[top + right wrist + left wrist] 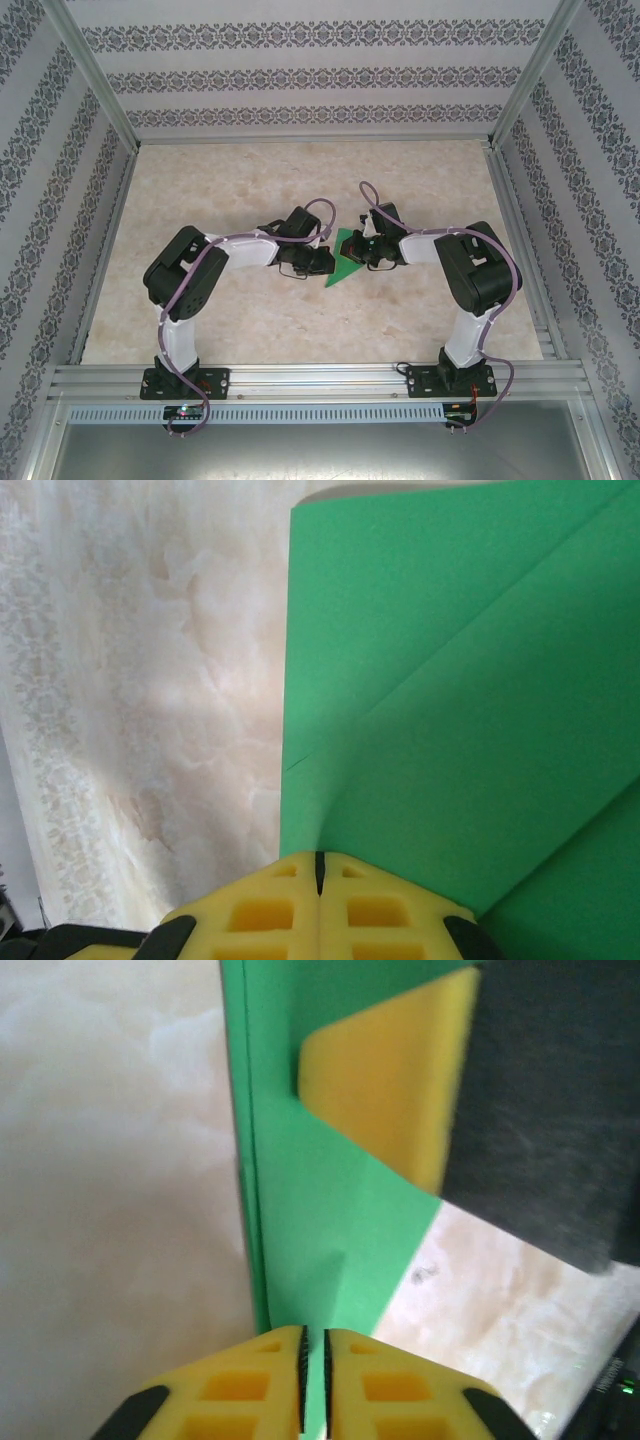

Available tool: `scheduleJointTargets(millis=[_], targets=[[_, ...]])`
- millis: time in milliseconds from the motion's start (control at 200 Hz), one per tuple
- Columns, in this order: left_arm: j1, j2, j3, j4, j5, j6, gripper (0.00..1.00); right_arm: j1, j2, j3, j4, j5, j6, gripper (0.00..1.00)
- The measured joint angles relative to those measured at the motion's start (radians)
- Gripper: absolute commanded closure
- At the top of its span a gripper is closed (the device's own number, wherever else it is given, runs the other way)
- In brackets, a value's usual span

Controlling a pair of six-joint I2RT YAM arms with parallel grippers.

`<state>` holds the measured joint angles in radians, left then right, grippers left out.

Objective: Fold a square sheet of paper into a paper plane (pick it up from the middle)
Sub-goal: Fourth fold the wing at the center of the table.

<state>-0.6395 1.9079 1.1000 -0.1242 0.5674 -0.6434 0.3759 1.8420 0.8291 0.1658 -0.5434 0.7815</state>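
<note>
In the overhead view the paper (343, 262) is a small green wedge lying on the marbled desk (250, 180) at the middle of the frame, its point aimed toward the lower left. The two arms reach in from either side and meet over it. The left gripper (323, 263) is at the wedge's left edge and the right gripper (364, 251) at its upper right edge.

In the left wrist view, the left gripper (314, 1380) sits at the bottom centre. Its yellow fingers are nearly together, with only a thin slit between them, and green shows in that slit, but it is not clenched on the paper's (320, 1220) near edge. The paper runs up the middle of the frame. A straight fold line lies along its left side and a slanted edge at lower right. The desk (110, 1210) lies bare to the left. At upper right, one of the right gripper's yellow fingers (385, 1090) lies over the green surface.

In the right wrist view, the right gripper (320, 875) is at the bottom centre with its fingers pressed flat together. The paper (450, 710) spreads from that seam across the right half of the frame, so this gripper is clamped on it. A diagonal crease rises toward the upper right, and an overlapping layer lies below it.
</note>
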Motion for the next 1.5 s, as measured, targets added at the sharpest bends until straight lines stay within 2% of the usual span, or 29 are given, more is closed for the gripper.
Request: scheduleJointTargets(millis=[255,869,1219,1499], targets=[[0.0,-0.028,-0.021,0.01,0.061,-0.076,0.82,0.0,0.0,0.0,0.0,0.0,-0.01,1.0],[-0.001,0.023,-0.019,0.014,0.069,-0.114,0.84,0.0,0.003,0.0,0.0,-0.007,-0.018,1.0],[-0.003,0.021,-0.062,0.069,0.064,-0.13,0.85,0.0,0.005,0.006,-0.01,-0.007,-0.021,1.0],[-0.014,-0.009,-0.108,0.1,0.031,-0.129,0.93,0.0,0.009,0.009,-0.013,-0.01,-0.021,1.0]])
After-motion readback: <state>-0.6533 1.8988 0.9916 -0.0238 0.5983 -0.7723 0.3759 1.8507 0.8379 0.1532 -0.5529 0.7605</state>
